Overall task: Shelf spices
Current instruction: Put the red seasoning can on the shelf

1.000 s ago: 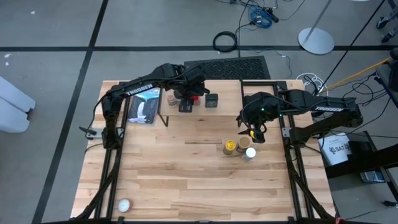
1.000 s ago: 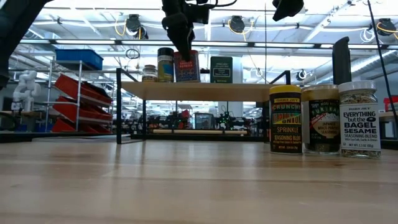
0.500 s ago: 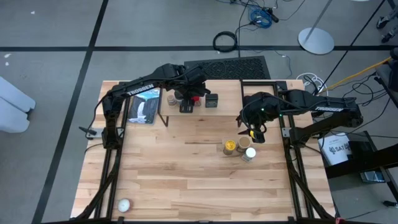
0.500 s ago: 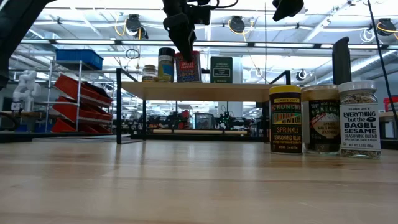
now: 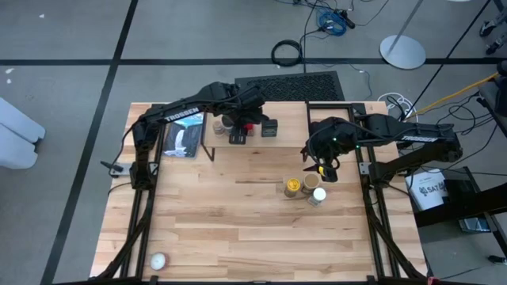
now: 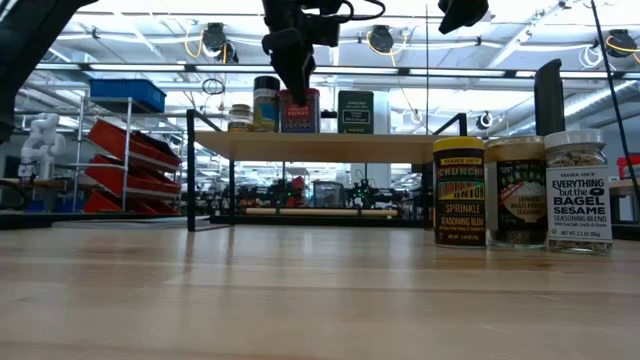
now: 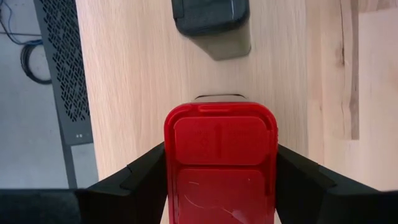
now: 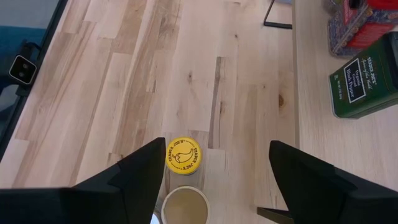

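Left gripper (image 7: 221,180) sat over shelf (image 6: 400,146), fingers either side of red tin (image 7: 221,165), apparently clamping it; tin stood on plank beside black square tin (image 7: 211,22). Right gripper (image 8: 217,180) hovered with jaws spread, holding nothing, above yellow-lidded jar (image 8: 183,155) and tan-lidded jar (image 8: 185,207) on table (image 5: 238,222). White-lidded jar (image 6: 578,190) stood next to them.

Bright, even overhead light. Low view: ceiling lamps (image 6: 214,38) glare white, the room behind is washed out, and the near surface (image 6: 300,300) is soft and out of focus. High view is sharp, with short soft shadows under the arms. Left wrist view: the red tin (image 7: 220,162) lid shows a faint sheen, and shadow lies just beyond it. Right wrist view is crisp, its fingers (image 8: 140,177) dark.
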Controlling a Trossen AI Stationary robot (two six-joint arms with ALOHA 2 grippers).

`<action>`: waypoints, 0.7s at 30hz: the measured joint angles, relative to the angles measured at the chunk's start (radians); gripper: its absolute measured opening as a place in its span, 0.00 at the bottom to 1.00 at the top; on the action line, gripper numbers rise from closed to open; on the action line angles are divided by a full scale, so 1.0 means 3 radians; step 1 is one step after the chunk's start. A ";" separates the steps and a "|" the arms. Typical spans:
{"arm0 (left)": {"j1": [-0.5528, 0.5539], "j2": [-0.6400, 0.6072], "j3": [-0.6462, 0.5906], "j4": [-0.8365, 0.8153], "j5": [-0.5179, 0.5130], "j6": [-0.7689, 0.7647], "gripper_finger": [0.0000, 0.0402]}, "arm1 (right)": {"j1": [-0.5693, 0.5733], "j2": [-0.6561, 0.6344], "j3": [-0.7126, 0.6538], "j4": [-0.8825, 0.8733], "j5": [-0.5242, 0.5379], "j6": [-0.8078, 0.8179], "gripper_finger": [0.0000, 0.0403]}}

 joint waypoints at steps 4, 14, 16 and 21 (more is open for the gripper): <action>0.0000 0.0001 0.0000 -0.0004 -0.0004 0.0001 0.59 | 0.0000 0.0001 0.0000 0.0000 0.0000 -0.0004 0.68; 0.0000 0.0004 0.0000 -0.0003 -0.0004 0.0000 0.59 | 0.0000 0.0001 0.0000 0.0000 0.0000 -0.0008 0.68; 0.0000 0.0005 0.0000 -0.0004 -0.0003 0.0000 0.60 | 0.0000 0.0001 0.0000 0.0000 0.0000 -0.0008 0.68; 0.0001 0.0017 -0.0002 -0.0016 -0.0003 0.0000 0.67 | 0.0000 0.0001 0.0000 0.0000 -0.0001 -0.0008 0.68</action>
